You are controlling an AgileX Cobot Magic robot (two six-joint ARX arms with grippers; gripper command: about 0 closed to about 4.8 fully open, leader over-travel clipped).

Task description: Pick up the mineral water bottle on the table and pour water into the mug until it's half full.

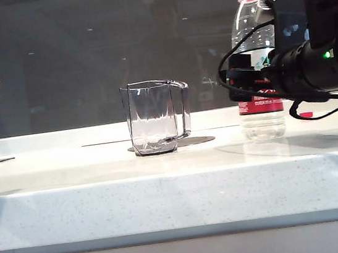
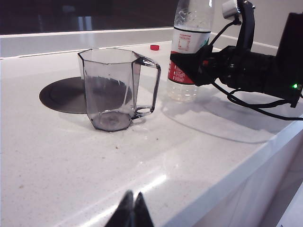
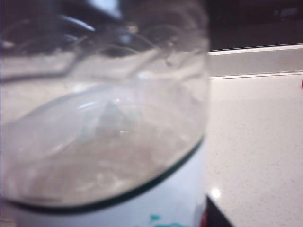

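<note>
Mineral water bottle (image 1: 255, 59) upright between the right gripper's (image 2: 189, 66) parted jaws; left gripper's (image 2: 133, 210) jaws together.

Right gripper (image 2: 187, 66) reaches level, jaws apart; left gripper (image 2: 131, 210) closed.

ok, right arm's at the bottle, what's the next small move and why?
Probably finish closing the right gripper on the mineral water bottle, then lift. Its jaws straddle the label, the bottle stands upright on the table, and the mug looks empty. The left gripper sits parked near the table's edge.
</note>
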